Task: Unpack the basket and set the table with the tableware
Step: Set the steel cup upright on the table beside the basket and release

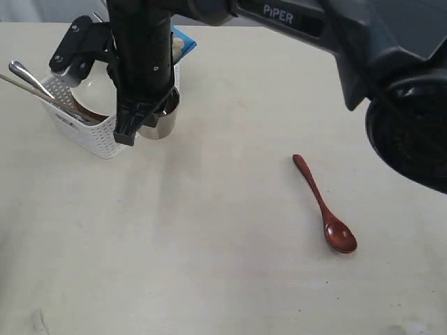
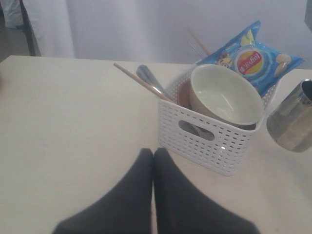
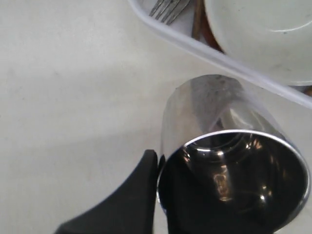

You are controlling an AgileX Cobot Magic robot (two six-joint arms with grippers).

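Fingers (image 3: 131, 195), right, tight on steel cup (image 3: 214, 112) rim

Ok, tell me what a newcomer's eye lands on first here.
The right gripper clamps the rim of the shiny steel cup just beside the white basket. The dark red spoon lies alone on the table, well apart from the basket. A blue chip bag pokes out of the basket next to the cream bowl.

A white curtain (image 2: 122, 24) hangs past the far edge of the table (image 2: 58, 122) (pale cream, softly and evenly lit); a dark post (image 2: 28, 29) stands beside the curtain.
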